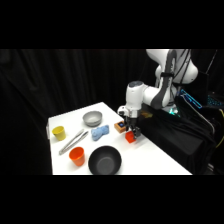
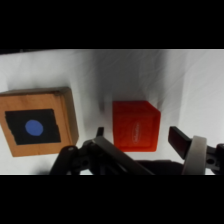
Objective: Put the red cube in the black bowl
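Observation:
The red cube [image 2: 135, 125] rests on the white table, and in the side view the red cube [image 1: 130, 137] shows just under the arm's wrist. My gripper [image 2: 139, 136] is open and low over it, one dark fingertip [image 2: 100, 132] to its left and the other to its right, each with a small gap to the cube. Seen from the side, the gripper [image 1: 132, 131] comes down from above, right of the table's middle. Near the front edge, left of and nearer than the cube, stands the black bowl [image 1: 105, 161] with nothing visible in it.
A wooden block [image 2: 37, 122] with a dark top and blue dot lies close beside the cube. Further left are a blue object [image 1: 100, 132], a grey metal bowl [image 1: 92, 118], metal tongs [image 1: 72, 141], a yellow cup [image 1: 59, 132] and an orange cup [image 1: 76, 156].

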{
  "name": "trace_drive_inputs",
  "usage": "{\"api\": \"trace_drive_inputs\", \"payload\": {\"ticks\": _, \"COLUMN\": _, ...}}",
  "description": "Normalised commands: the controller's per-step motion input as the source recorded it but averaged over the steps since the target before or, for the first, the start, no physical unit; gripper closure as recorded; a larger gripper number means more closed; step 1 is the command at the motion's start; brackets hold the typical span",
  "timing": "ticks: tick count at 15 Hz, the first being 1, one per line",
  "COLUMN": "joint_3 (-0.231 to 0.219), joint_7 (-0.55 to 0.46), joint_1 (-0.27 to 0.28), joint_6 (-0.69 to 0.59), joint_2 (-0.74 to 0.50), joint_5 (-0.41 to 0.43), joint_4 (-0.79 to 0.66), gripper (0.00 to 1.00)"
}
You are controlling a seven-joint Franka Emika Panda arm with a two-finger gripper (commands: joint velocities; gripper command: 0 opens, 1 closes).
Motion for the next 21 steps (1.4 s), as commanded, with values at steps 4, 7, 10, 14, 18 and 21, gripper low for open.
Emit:
{"api": "trace_drive_inputs", "payload": {"ticks": 4, "joint_3": -0.092, "joint_7": 0.12, "joint_1": 0.112, "joint_6": 0.32, "joint_2": 0.18, "joint_5": -0.051, "joint_4": 0.0, "gripper": 0.0}}
{"api": "trace_drive_inputs", "payload": {"ticks": 7, "joint_3": -0.074, "joint_7": 0.08, "joint_1": 0.111, "joint_6": 0.28, "joint_2": 0.14, "joint_5": -0.002, "joint_4": 0.0, "gripper": 0.0}}
{"api": "trace_drive_inputs", "payload": {"ticks": 10, "joint_3": -0.075, "joint_7": 0.07, "joint_1": 0.117, "joint_6": 0.26, "joint_2": 0.12, "joint_5": 0.018, "joint_4": 0.0, "gripper": 0.26}}
{"api": "trace_drive_inputs", "payload": {"ticks": 14, "joint_3": -0.106, "joint_7": 0.06, "joint_1": 0.149, "joint_6": 0.22, "joint_2": 0.07, "joint_5": 0.025, "joint_4": 0.0, "gripper": 0.6}}
{"api": "trace_drive_inputs", "payload": {"ticks": 18, "joint_3": -0.223, "joint_7": 0.08, "joint_1": 0.26, "joint_6": 0.04, "joint_2": -0.06, "joint_5": 0.013, "joint_4": 0.0, "gripper": 0.72}}
{"api": "trace_drive_inputs", "payload": {"ticks": 21, "joint_3": -0.36, "joint_7": 0.12, "joint_1": 0.391, "joint_6": -0.29, "joint_2": -0.29, "joint_5": -0.061, "joint_4": 0.01, "gripper": 0.72}}
